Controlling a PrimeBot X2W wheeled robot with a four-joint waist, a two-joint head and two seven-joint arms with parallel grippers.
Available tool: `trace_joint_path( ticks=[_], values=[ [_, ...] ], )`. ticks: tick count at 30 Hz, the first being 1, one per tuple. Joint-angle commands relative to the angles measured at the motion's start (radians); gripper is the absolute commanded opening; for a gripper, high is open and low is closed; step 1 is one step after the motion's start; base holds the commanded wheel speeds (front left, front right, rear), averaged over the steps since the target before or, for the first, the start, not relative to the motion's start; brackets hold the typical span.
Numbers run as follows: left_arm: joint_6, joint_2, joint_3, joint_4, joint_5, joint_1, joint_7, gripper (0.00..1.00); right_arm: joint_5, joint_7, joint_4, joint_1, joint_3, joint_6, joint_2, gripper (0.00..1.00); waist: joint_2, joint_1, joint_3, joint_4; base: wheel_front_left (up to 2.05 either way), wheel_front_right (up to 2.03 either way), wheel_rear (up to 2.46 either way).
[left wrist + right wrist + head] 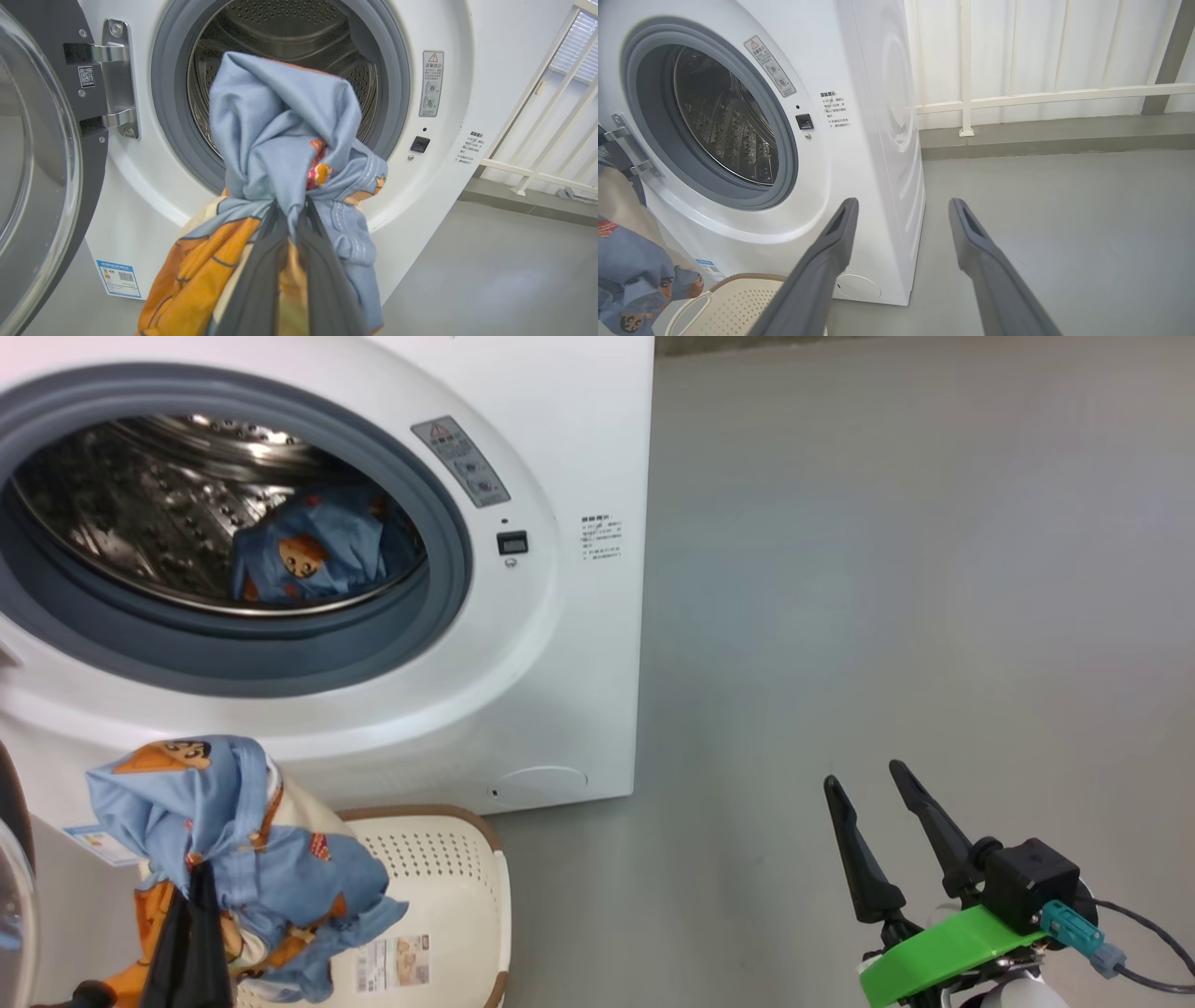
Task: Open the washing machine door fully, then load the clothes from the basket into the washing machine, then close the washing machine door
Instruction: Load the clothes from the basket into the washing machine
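Clothes (233, 849), blue with orange bear prints and cream parts, are hanging bunched from the clenched left gripper (289, 210) above the basket (448, 840), just before the washing machine (579, 663). Another blue piece (308, 555) is lying in the drum (140, 504). The washing machine door (42, 163) is standing open at the left. The right gripper (864, 777) is hovering, fingers spread, over the grey floor (887, 569).

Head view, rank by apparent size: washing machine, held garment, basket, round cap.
White front-loader washing machine
Blue bear-print held garment, nearer camera
Cream perforated plastic basket, partly hidden, unsure versus garment
Round white cap
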Motion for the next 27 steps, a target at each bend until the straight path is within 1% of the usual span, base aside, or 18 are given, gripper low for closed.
trace_joint_path(
  ticks=[1, 7, 11, 17, 27],
  values=[
    [-0.003, 0.016, 0.035, -0.044, 0.009, -0.004, -0.012, 0.0, -0.012, -0.005, -0.021, 0.006, 0.026, 0.006, 0.001, 1.0, 0.0, 0.0001, -0.025, 0.001, 0.0, 0.0, 0.0],
    [-0.001, 0.016, 0.038, -0.131, 0.032, 0.036, -0.012, 0.0, -0.019, -0.005, -0.023, 0.018, 0.021, 0.006, 0.007, 1.0, 0.0, 0.0001, -0.055, -0.004, 0.0, 0.0, 0.0],
    [0.005, 0.016, 0.044, -0.165, 0.04, 0.058, -0.012, 0.0, -0.023, -0.005, -0.022, 0.023, 0.023, 0.006, 0.009, 1.0, 0.0, 0.0001, -0.072, -0.008, 0.0, 0.0, 0.0],
    [0.016, 0.016, 0.051, -0.185, 0.046, 0.084, -0.012, 0.0, -0.027, -0.005, -0.024, 0.033, 0.025, 0.006, 0.013, 1.0, 0.0, 0.0001, -0.089, -0.017, 0.0, 0.0, 0.0],
    [0.039, 0.015, 0.06, -0.206, 0.055, 0.102, -0.012, 0.0, -0.031, -0.005, -0.028, 0.032, 0.025, 0.006, 0.016, 1.0, 0.0, 0.0001, -0.087, -0.023, 0.0, 0.0, 0.0]
  ],
)
